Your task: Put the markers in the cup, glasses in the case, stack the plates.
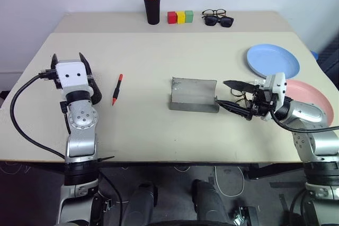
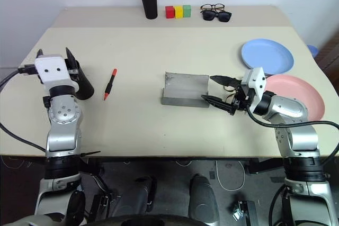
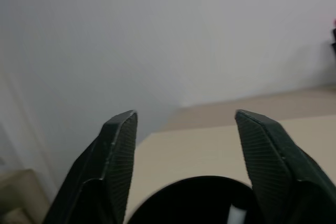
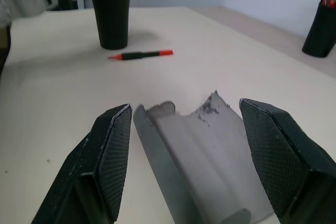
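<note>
Here, near the worktop's (image 1: 159, 130) left edge, the left tool (image 1: 69, 60) stands spread over the black cup (image 2: 83, 87), a white marker (image 3: 236, 216) inside. The red-capped marker (image 1: 117, 89) lies beside it on bare surface. Midway, the grey case (image 1: 193, 95) lies open, apparently empty. The right tool (image 1: 232, 95) gapes beside it, gripping nothing. Blue plate (image 1: 273, 60) and pink plate (image 1: 318, 99) sit near the right edge.

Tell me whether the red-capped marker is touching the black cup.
Apart. In the right wrist view the red-capped marker lies flat on the table in front of the black cup, with a strip of bare tabletop plainly showing between them.
</note>
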